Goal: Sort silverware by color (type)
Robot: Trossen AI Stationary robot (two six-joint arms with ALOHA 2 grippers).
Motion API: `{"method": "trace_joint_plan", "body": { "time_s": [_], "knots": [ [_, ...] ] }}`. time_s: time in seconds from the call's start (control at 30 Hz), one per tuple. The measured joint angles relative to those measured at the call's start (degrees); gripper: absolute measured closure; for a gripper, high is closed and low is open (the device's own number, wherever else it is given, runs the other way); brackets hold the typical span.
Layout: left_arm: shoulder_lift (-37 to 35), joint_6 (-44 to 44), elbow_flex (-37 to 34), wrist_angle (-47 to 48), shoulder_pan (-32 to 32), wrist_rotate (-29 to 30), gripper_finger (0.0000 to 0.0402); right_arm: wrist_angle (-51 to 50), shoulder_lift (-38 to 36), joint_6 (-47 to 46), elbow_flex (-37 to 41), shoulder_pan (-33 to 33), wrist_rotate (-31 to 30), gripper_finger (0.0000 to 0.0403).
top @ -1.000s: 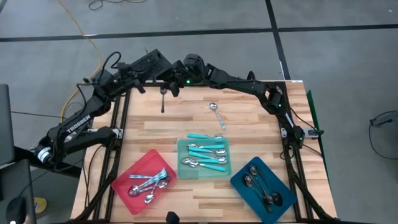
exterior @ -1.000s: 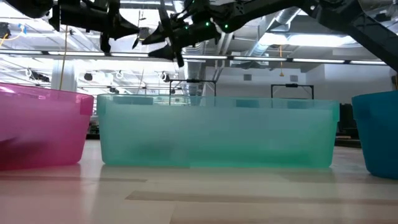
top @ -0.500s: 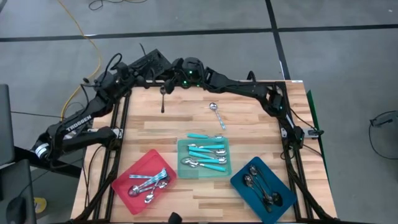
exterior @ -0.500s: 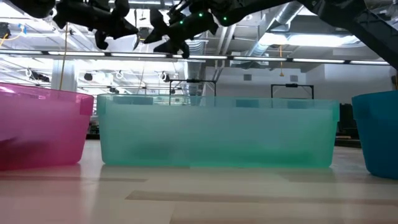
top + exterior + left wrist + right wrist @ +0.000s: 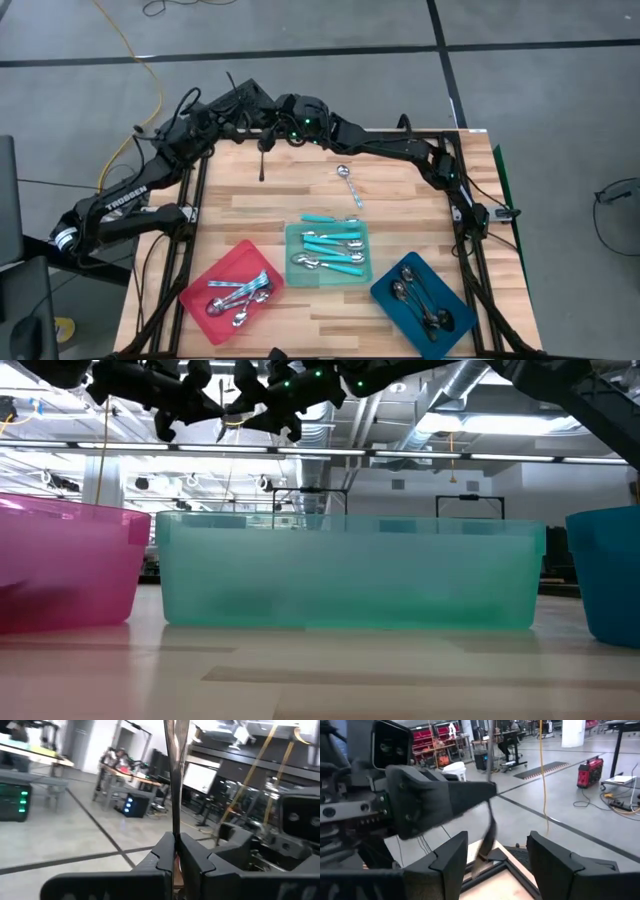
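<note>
1. The left gripper [image 5: 175, 852] is raised at the far edge of the counter [image 5: 240, 205], its jaws clamped tight on the handle of a dark spoon [image 5: 262, 160], which hangs from them toward the wood.
2. The right gripper [image 5: 492, 855] faces the left one at close range above that same far edge, its jaws about half open; the dark spoon [image 5: 487, 837] dangles at its fingertips [image 5: 451, 857].
3. In the high view the two arms meet head to head, so their wrists and cables crowd the space around the hanging spoon.
4. A shiny silver spoon [image 5: 348, 184] and a darker spoon lie apart on the bare wood, between the far edge and the trays.
5. A turquoise-handled spoon [image 5: 320, 218] lies at the far rim of the teal tray [image 5: 292, 235], apparently half over it; more turquoise-handled spoons [image 5: 335, 255] rest inside.
6. The red tray [image 5: 205, 282] at the near left holds a cluster of silver spoons [image 5: 238, 298].
7. The blue tray [image 5: 385, 293] at the near right holds dark spoons [image 5: 415, 300].
8. In the low view the three trays stand side by side and wall off the counter behind them; both grippers show only high above their rims.
</note>
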State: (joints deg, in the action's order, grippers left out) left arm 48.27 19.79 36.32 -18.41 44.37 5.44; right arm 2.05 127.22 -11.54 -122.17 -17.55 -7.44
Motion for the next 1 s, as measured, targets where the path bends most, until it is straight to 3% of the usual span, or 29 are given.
{"method": "trace_joint_plan", "body": {
  "time_s": [0.33, 0.63, 0.77, 1.0],
  "knots": [
    [2.42, 0.10, -0.02, -0.21, -2.01, -3.26, 0.0401, -3.01, 0.00, 2.61, 0.00, 0.38, 0.10, 0.0180],
    [1.14, -8.93, 0.00, 6.01, -1.00, -3.51, 0.0401, -13.54, -3.54, 8.39, 0.02, 0.07, 0.15, 0.0180],
    [1.22, -10.46, 0.00, 6.11, -1.17, -8.26, 0.0401, -10.42, -4.62, 8.81, -0.09, -0.49, 0.15, 0.0180],
    [1.44, -14.22, 0.00, 6.34, -2.60, -8.63, 0.0401, -6.13, -5.22, 4.23, -0.02, -2.12, 2.25, 0.0180]
  ]
}}
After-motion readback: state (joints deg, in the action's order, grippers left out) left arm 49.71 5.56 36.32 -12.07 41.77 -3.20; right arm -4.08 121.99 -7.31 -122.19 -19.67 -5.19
